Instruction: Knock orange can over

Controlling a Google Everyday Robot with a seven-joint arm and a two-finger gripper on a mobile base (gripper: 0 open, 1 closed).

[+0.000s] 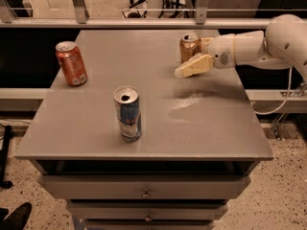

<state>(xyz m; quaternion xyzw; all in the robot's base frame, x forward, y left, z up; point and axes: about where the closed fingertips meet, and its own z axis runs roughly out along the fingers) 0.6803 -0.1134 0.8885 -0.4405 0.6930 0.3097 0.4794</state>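
Observation:
The orange can (190, 44) is golden-amber with a silver top. It stands upright at the back right of the grey table (206, 123). My gripper (188, 68) reaches in from the right on a white arm (244, 49). It sits low over the table, right in front of the can's base, and covers the can's lower part. I cannot tell whether it touches the can.
A red-orange can (71, 63) with white print stands at the back left. A taller blue-and-silver can (128, 113) stands near the front middle. A rail (144, 23) runs behind the table. Drawers (144, 190) sit below the front edge.

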